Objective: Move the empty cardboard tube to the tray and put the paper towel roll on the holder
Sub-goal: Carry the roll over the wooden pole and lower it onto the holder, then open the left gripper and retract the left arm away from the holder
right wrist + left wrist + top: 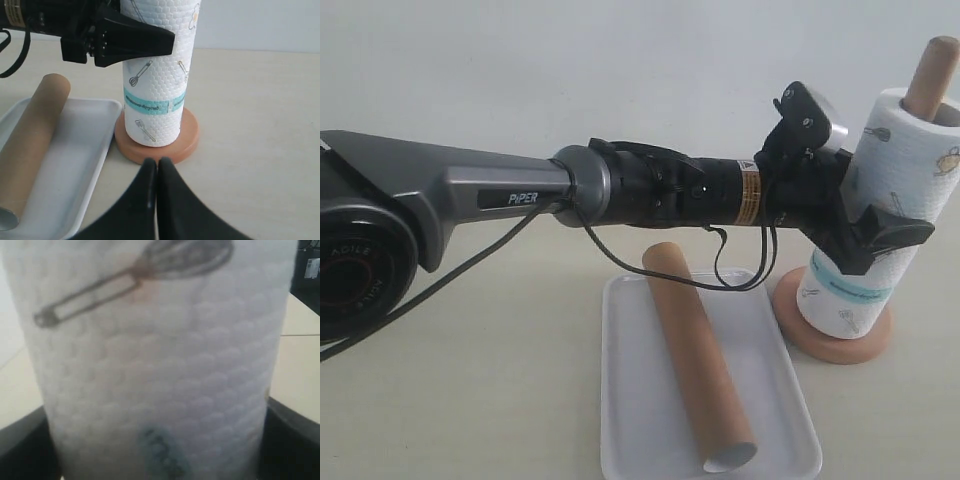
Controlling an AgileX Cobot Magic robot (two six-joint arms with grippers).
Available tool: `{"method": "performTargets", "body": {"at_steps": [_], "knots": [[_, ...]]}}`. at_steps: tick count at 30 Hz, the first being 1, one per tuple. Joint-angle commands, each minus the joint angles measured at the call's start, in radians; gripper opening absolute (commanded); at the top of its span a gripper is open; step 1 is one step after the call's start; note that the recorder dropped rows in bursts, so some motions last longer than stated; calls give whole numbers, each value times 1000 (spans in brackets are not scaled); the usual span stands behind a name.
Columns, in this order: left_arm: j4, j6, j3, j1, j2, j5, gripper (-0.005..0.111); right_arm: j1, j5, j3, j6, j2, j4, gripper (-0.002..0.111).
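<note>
On the holder [850,348], the paper towel roll [910,170] stood upright. It was threaded over the dowel, whose rounded tip rose out of the roll's top. In the right wrist view the roll's lower end sat on the holder's round base [187,135], with the teal band [150,105] a little above it.

The left gripper [885,225] reached across to the holder and was clamped on the roll above the band. In the left wrist view its black fingers [25,445] lay against both flanks of the embossed paper, and a printed whisk [150,270] showed above them.

Just beside the holder's base lay the white tray [630,400] on the pale table [470,380]. Whether the tray's corner touched the base could not be told. The empty cardboard tube [695,350] lay lengthwise in the tray, apart from the holder. One of its ends stuck out past a short rim, and the other end showed its pale inside.

The right gripper [157,195] hung near the holder, on the side away from the left arm. Its jaws were pressed together with nothing between them, and their tips stopped short of the base.
</note>
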Motion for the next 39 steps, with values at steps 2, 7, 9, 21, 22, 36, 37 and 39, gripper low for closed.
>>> {"method": "performTargets", "body": {"at_steps": [2,7,9,21,22,36,37,39], "knots": [[-31,-11,-1,-5,9,-17,20,-3,-4,-1,0,-5,1,0],[-76,-11,-1,-5,9,-17,64,-3,-4,-1,0,-5,1,0],[-78,-11,-1,-5,9,-17,78,-3,-4,-1,0,-5,1,0],[-106,-41,-1,-5,-91,-4,82,-3,-4,-1,0,-5,1,0],[-106,-41,-1,-5,-103,1,82,-3,-4,-1,0,-5,1,0],[-122,-85,-1,-5,-350,79,82,-3,-4,-1,0,-5,1,0],[-114,-115,-1,-5,-388,113,82,-3,-4,-1,0,-5,1,0],[-59,-247,-1,-5,-445,133,82,-3,-4,-1,0,-5,1,0]]}}
